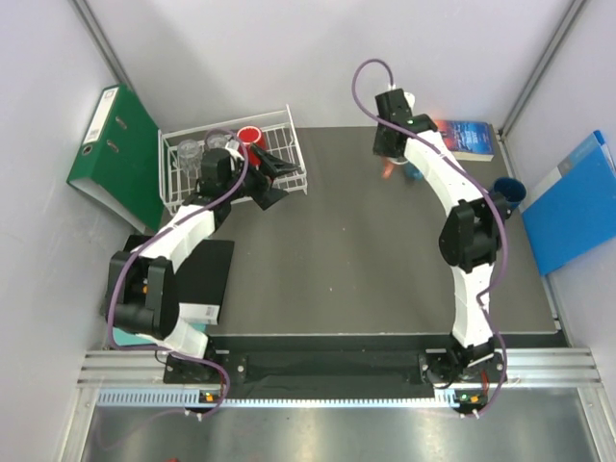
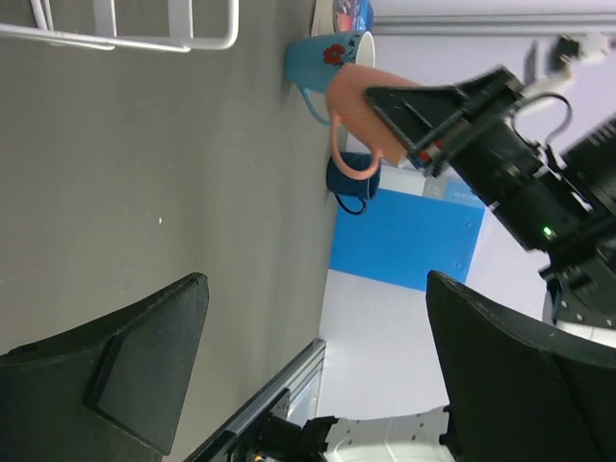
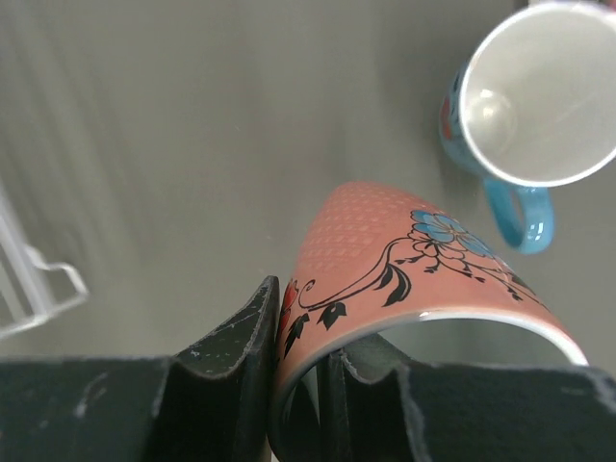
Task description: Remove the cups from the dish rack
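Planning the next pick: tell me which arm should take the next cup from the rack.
Left. The left gripper is open at the dish rack, which holds the red mug and two tumblers. The right gripper is across the table, shut on the orange mug.

A robotics lab test cell — plain white panel walls box in a grey table, an aluminium rail carries two cabled arms, and a green binder and blue folder sit at the sides
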Tool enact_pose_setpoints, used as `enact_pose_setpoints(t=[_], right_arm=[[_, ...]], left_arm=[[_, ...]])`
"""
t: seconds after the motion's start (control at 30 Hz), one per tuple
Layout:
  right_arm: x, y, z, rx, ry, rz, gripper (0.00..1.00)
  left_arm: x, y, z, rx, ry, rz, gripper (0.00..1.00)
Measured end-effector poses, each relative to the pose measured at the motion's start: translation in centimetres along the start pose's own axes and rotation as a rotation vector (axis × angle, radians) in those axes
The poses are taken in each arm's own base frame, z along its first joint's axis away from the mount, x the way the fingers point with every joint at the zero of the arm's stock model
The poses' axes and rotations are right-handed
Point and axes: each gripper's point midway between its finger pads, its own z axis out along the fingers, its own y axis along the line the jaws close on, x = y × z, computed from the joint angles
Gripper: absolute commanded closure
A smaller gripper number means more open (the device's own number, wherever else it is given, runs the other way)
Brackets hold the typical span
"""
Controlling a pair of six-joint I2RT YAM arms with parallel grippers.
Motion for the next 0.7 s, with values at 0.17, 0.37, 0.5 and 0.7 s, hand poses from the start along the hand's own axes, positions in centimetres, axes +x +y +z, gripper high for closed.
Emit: enact_pose_setpoints(t=[0.17, 0.37, 0.5, 0.7], right_arm=[[2.3, -0.7, 1.7, 0.039, 0.069, -0.042, 1.00], [2.0, -0.5, 2.5, 0.044, 0.062, -0.046, 1.00], [3.1, -0.3, 4.6, 0.048, 0.091, -0.053, 1.00], [6.1, -0.6, 7.8, 0.054, 0.167, -0.062, 1.00]], left_arm=[[0.9, -0.2, -0.5, -0.016, 0.008, 0.023, 0.01], [1.4, 0.4, -1.0, -0.060, 0.012, 0.025, 0.01], [1.4, 0.5, -1.5, -0.085, 0.006, 0.041, 0.01], [1.6, 0.9, -1.6, -0.106, 0.013, 0.053, 0.01]])
